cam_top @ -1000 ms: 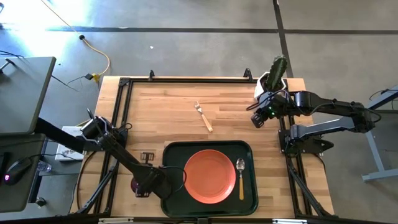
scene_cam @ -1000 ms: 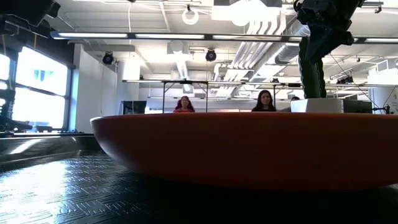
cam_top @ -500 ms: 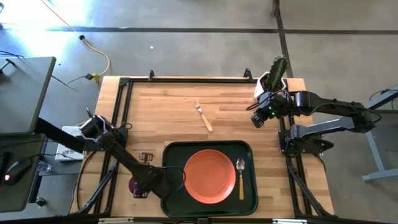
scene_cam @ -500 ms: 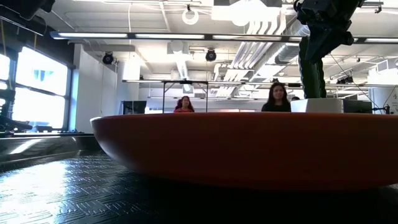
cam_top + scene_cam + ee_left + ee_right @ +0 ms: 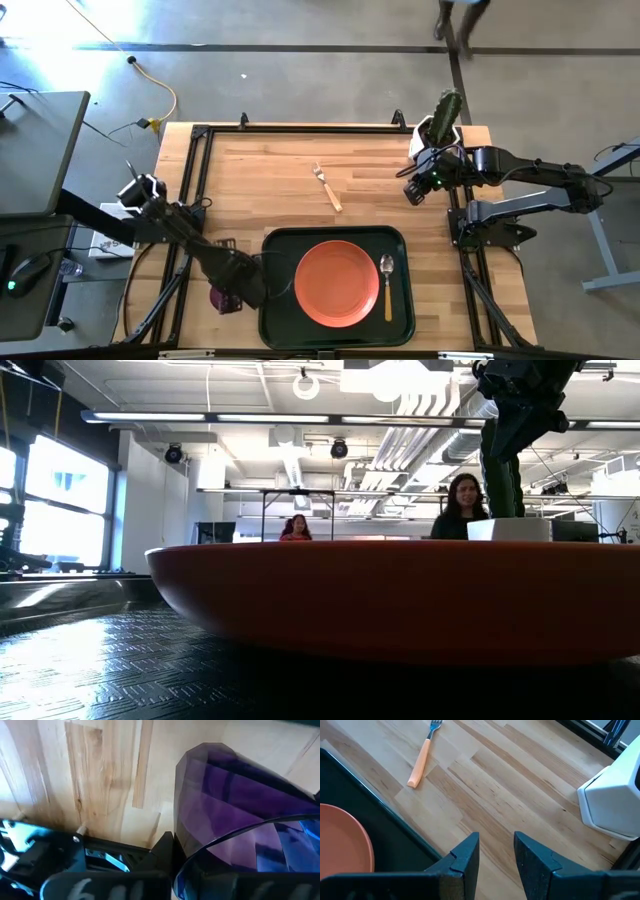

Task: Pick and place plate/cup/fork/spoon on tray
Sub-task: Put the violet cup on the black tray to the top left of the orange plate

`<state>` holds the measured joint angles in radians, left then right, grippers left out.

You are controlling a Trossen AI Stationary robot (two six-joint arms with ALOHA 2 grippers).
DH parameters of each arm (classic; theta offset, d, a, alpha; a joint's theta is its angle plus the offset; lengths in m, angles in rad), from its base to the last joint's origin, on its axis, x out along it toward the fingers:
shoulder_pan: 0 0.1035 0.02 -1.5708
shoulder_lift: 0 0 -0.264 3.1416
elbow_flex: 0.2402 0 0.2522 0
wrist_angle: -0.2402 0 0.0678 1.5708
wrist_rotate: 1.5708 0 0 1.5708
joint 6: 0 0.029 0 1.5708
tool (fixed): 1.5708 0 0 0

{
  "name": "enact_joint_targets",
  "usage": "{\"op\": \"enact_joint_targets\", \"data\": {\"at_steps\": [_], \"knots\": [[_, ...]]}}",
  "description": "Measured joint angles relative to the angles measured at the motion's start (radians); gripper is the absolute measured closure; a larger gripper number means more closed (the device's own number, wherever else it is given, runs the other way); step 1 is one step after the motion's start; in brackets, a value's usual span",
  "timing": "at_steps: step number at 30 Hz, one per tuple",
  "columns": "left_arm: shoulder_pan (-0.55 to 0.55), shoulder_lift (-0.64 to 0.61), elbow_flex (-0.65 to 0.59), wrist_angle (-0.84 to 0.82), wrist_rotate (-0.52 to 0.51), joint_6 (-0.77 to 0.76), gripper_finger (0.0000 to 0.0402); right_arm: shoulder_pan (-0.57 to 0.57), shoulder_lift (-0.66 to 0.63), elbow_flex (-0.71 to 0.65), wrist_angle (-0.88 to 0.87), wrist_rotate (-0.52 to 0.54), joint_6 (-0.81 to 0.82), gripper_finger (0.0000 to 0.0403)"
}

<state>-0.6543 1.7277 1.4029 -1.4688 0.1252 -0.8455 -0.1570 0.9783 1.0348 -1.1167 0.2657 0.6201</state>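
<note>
The orange-red plate [image 5: 337,283] and the spoon [image 5: 388,285] lie in the dark green tray [image 5: 280,240]. In the low view the plate [image 5: 400,600] spans most of the picture's width. The fork [image 5: 328,187] lies on the wood beyond the tray; it also shows in the right wrist view [image 5: 422,757]. My left gripper [image 5: 236,290] is just left of the tray's left rim, shut on the dark purple cup [image 5: 217,298]. My right gripper [image 5: 412,193] hangs open and empty over the table's far right, near the cactus pot. My left gripper holds the cup at its rim [image 5: 200,857], the open end nearest the wrist and the base pointing away toward the table. One dark finger [image 5: 162,852] lies against the outer wall; the other is hidden by the cup. I cannot tell whether the cup is lifted clear.
A white pot with a green cactus [image 5: 440,122] stands at the far right corner, and shows in the right wrist view [image 5: 615,802]. The small dark piece left of the tray is part of my left gripper. People show in the room beyond the table [image 5: 462,505].
My left arm has risen, and its elbow has swung toward the table's far left. Its gripper stays by the tray's left rim with the cup. A person in the room behind has walked toward the right.
</note>
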Motion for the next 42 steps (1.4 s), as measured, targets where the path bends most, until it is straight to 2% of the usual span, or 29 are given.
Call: {"op": "enact_joint_targets", "data": {"at_steps": [9,20,29,36,42], "knots": [[0.07,-0.12,0.0,0.001,0.002,-0.171,0.04,0.0,0.0,0.0,0.0,0.0,0.009,0.029],[0.275,-0.242,0.001,0.084,-0.089,-0.309,0.04,0.0,0.0,0.0,0.0,0.0,0.039,0.029],[0.479,-0.218,0.002,0.113,0.068,-0.321,0.0395,0.0,0.002,0.0,0.0,0.0,0.11,0.029],[0.558,-0.16,0.002,0.158,0.129,-0.32,0.0396,0.0,0.003,0.0,0.0,0.054,0.113,0.029],[0.565,-0.103,0.002,0.179,0.141,-0.381,0.0396,0.0,0.003,0.0,0.0,0.074,0.116,0.029]]}}
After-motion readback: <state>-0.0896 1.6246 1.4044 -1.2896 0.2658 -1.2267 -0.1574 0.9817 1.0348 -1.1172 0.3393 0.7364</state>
